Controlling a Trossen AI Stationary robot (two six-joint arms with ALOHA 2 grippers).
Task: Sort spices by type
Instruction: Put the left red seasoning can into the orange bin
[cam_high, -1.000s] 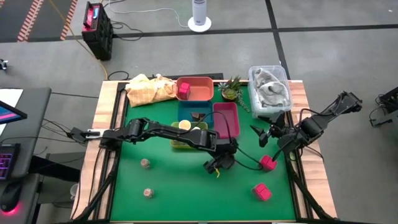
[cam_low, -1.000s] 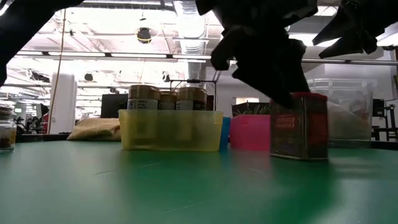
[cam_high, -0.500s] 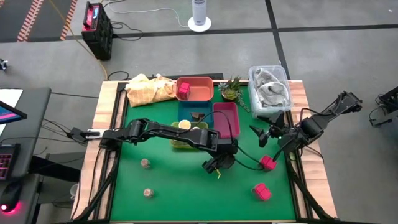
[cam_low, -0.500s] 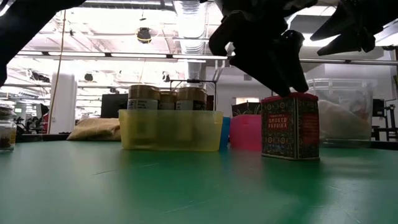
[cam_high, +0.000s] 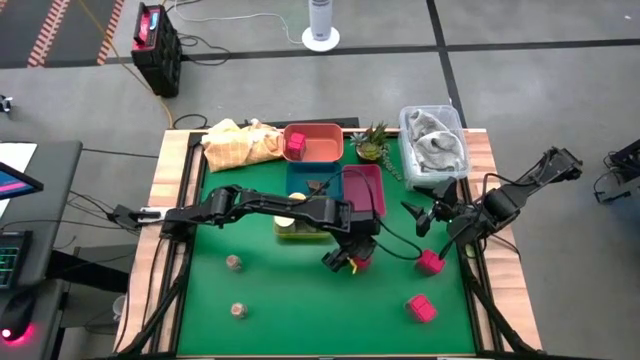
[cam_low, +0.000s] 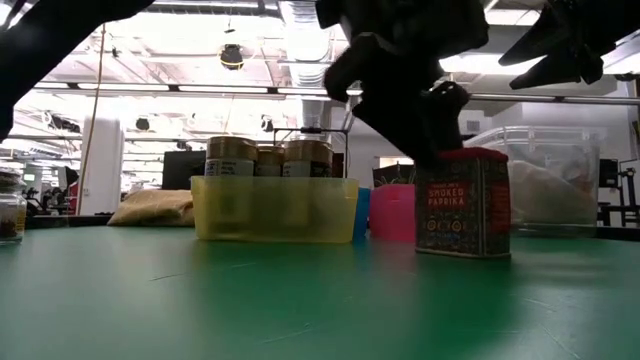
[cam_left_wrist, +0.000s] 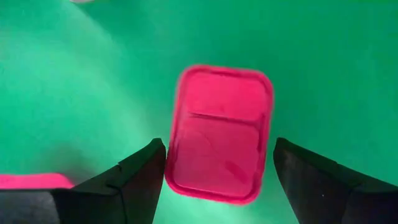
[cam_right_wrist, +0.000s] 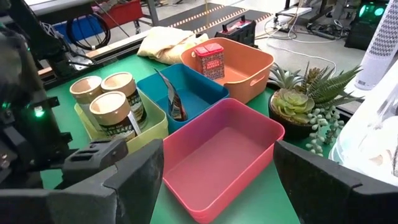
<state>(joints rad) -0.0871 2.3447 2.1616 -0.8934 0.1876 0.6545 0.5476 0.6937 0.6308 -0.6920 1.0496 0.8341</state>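
On the green table (cam_high: 270, 300), well to the left of the left gripper, two tiny brownish jars (cam_high: 234, 263) stand apart from each other, one nearer the table's front edge. A yellow cloth (cam_high: 238, 143) lies at the far left corner. Just behind and left of the left gripper sits the yellow tray (cam_high: 300, 233) holding round cream-topped jars (cam_right_wrist: 115, 110), with the blue tray (cam_right_wrist: 186, 87) behind it holding a dark brown piece (cam_right_wrist: 175, 102), and the orange tray (cam_high: 318, 143) farther back holding one pink packet (cam_high: 296, 146).

The left gripper (cam_high: 350, 258) hangs over the middle of the table with its jaws spread wide and nothing between them. In the left wrist view a pink packet (cam_left_wrist: 221, 134) lies directly beneath it, framed between the two fingers (cam_left_wrist: 127, 180) without touching either. In the low view that packet (cam_low: 462, 203) stands upright on the table, and the gripper is just above its top.

The empty magenta tray (cam_right_wrist: 217, 155) sits just behind the left gripper. A potted plant (cam_high: 372, 143) and a clear bin (cam_high: 432, 145) stand at the far right.

The right gripper (cam_high: 432, 222) waits near the right edge, jaws apart and empty. One pink packet (cam_high: 430, 263) lies just in front of it, another (cam_high: 421, 308) farther toward the front.
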